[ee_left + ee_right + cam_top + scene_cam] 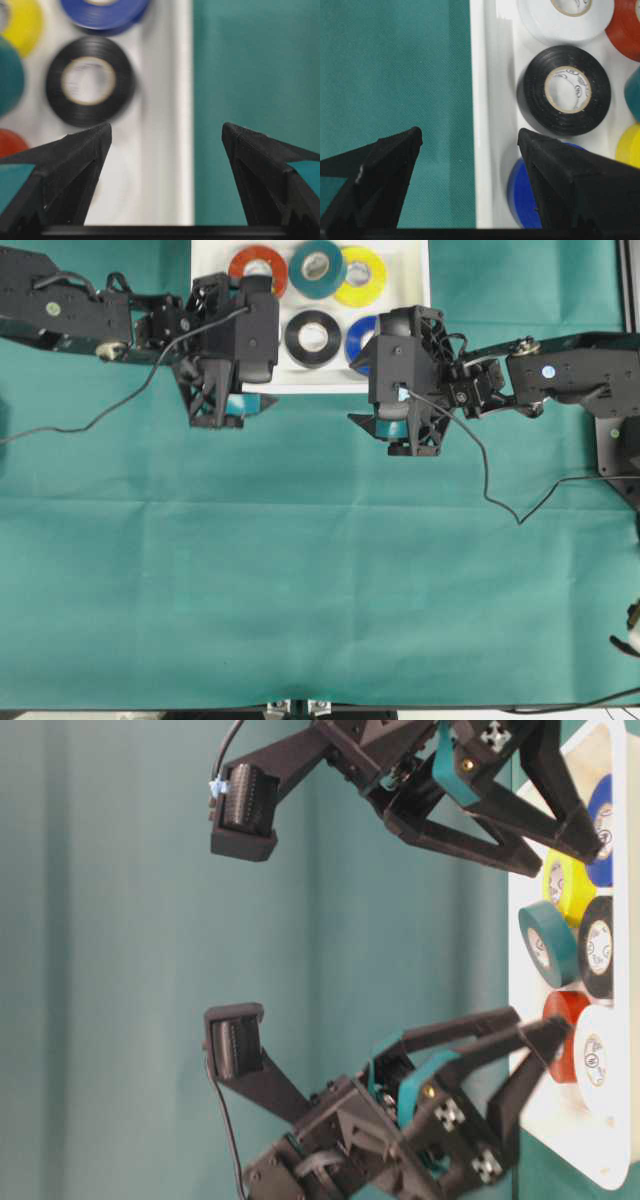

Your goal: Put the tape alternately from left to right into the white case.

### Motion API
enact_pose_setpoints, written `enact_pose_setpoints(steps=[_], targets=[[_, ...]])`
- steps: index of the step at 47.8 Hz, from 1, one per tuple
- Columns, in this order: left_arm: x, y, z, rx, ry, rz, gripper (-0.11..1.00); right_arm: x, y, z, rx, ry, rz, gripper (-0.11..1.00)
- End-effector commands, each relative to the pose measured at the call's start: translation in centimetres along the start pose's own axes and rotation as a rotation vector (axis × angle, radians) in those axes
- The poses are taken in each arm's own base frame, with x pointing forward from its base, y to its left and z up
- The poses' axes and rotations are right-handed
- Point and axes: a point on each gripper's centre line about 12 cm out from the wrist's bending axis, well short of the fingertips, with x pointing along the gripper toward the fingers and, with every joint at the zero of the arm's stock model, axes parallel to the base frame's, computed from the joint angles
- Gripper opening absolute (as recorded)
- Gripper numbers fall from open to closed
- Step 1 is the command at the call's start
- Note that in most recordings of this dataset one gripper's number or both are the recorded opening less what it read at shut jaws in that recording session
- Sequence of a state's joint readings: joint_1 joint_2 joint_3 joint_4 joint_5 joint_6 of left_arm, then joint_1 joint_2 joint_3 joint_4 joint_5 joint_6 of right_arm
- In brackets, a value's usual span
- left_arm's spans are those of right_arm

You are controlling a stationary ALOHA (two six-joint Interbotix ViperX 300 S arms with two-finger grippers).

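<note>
We see the green cloth (300, 580) lying bare across the whole near half of the table, so a gripper passes freely there. The white tray (410, 260) at the far edge is crowded with tape rolls (313, 337), with little gap between them. Both arms hang at its near rim, the left gripper (222, 405) and right gripper (405, 430), blocking that side.
</note>
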State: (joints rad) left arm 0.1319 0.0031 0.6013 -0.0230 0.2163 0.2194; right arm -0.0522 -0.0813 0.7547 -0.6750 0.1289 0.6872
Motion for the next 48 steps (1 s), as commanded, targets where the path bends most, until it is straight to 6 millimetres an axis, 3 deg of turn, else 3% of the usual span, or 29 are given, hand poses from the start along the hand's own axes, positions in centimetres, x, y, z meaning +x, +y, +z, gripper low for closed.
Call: enact_pose_setpoints(steps=[1,19,48], targets=[[-1.1,-0.9,1.0,0.005,-0.034,-0.014,0.77,-0.7,0.6,1.0,-0.003,-0.035,0.015,0.84],[-1.0,-4.9,0.3,0.026,-0.011,-0.087,0.77,-0.9,3.0,0.1,0.009,-0.018,0.064,0.84],[-0.7,-6.1,-0.5,0.011,0.009,-0.109,0.77,-1.0,4.3,-0.2,-0.012,-0.017,0.097,0.84]])
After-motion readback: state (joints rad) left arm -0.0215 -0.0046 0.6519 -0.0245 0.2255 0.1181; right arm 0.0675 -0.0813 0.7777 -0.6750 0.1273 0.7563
